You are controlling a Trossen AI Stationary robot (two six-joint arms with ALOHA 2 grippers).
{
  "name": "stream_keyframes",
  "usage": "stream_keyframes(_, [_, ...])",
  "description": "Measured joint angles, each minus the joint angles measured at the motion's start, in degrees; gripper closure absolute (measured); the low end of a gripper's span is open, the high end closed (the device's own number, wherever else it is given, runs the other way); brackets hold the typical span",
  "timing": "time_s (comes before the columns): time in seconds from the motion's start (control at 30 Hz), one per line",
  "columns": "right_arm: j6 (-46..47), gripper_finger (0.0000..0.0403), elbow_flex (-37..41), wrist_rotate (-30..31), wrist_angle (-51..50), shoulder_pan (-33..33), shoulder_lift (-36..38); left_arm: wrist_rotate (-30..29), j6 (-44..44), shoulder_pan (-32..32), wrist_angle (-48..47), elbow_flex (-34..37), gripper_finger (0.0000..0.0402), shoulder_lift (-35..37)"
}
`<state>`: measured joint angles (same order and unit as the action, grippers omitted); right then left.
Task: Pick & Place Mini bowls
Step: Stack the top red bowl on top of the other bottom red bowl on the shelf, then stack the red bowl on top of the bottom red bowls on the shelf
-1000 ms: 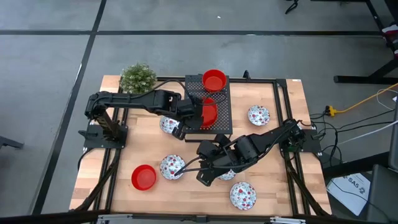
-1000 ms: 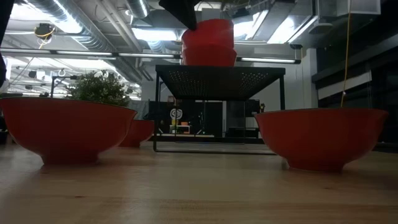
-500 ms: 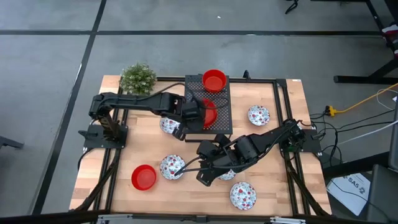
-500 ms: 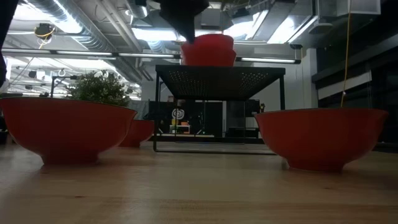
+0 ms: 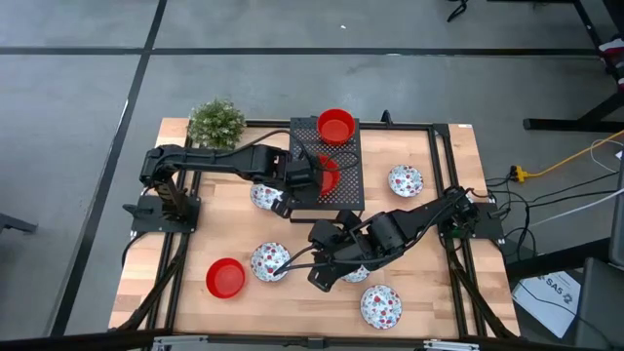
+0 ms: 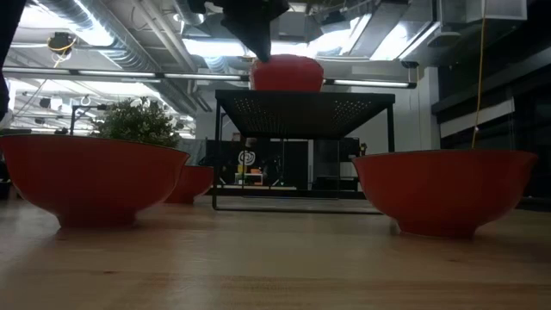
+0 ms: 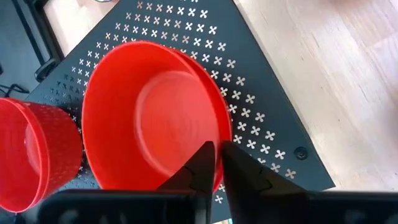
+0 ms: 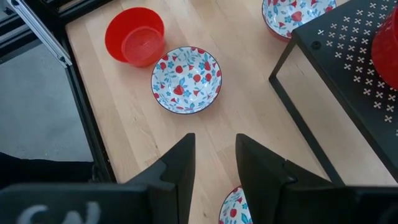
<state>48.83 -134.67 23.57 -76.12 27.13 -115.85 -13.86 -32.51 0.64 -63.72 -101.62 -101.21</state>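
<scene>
A: How far along are we? On top of the black perforated box (image 5: 326, 161) at the table's far edge we see one red bowl (image 5: 335, 126) already parked at the far end, and the left gripper (image 7: 217, 163) is holding a second red bowl (image 7: 152, 118) on the perforated top, jaws pinching its rim.

B: So two of the bowls are on the box, we judge, and the second isn't let go yet. Left to right, what's still on the table?

A: A red bowl (image 5: 225, 278) near the front left corner, a floral bowl (image 5: 269, 261) just beside it, another floral bowl (image 5: 263, 195) tucked against the box's left side under the left arm, one (image 5: 380, 306) at the front edge, and one (image 5: 406, 180) toward the right edge. A further floral bowl seems to sit under the right arm, mostly hidden.

B: And the right gripper (image 8: 213, 163)?

A: It hovers high over the front middle of the table, jaws spread and empty.

B: Anything in the way?

A: The green plant (image 5: 215, 123) sits at the far left corner, well apart. The likelier trouble, we think, is the two arms crowding each other near the box's front end.
</scene>
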Motion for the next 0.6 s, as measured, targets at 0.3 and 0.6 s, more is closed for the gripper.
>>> stream_keyframes(0.3, [-1.57,0.0287,0.00,0.02,0.00,0.00,0.00,0.20,1.36,0.39,0.94,0.00,0.0326,0.89])
stream_keyframes(0.6, [-2.60,0.0287,0.00,0.02,0.00,-0.01,0.00,7.77,5.88,0.44,1.70,-0.02,0.0312,6.24])
